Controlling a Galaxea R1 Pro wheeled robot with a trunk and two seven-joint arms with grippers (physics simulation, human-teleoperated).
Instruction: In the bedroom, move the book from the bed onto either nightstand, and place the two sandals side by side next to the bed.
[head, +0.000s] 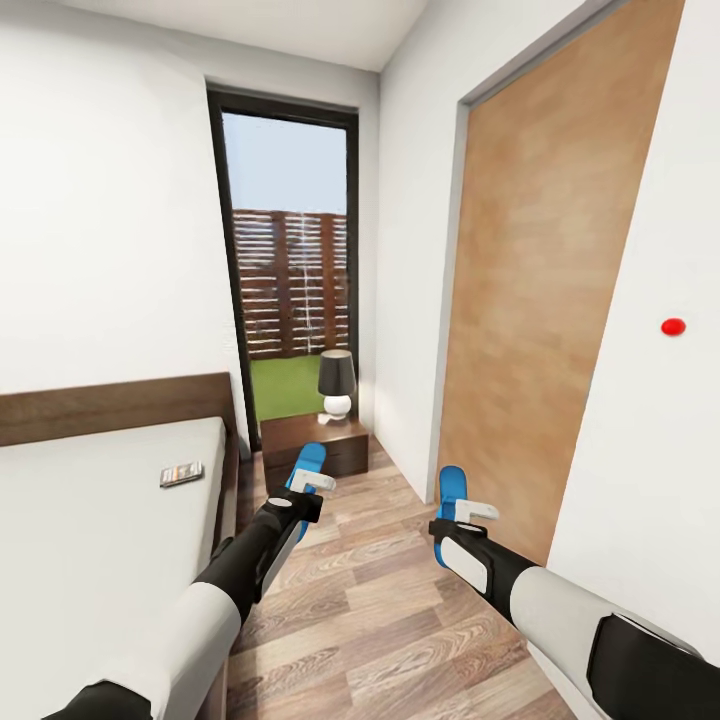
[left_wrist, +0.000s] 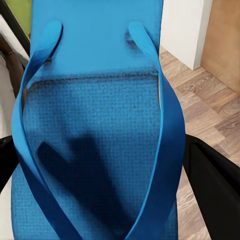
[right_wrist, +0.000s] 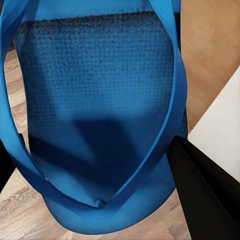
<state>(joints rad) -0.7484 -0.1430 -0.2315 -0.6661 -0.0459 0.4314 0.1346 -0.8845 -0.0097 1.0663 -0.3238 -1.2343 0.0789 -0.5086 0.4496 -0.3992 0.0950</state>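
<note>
Blue sandals, one per gripper | left gripper (head: 308, 487) clamped on left sandal (head: 309, 462) | right gripper (head: 470, 512) gripping right sandal (head: 452, 487) | book (head: 181, 474) lying on bed (head: 90, 520) | nightstand (head: 312, 440) by window, lamp (head: 337, 383) on it

Bed (head: 90, 520) at left, headboard against far wall. Book (head: 181, 474) on mattress near bed's right edge. Nightstand (head: 300, 445) just right of bed head, before window (head: 290, 270); lamp (head: 337, 384) on nightstand. Door (head: 540, 300) in right wall. Left pincer (head: 305, 490) holds one sandal (head: 308, 463) above floor (head: 380, 600) beside bed; right pincer (head: 465, 520) holds other sandal (head: 452, 490) nearer door.
</note>
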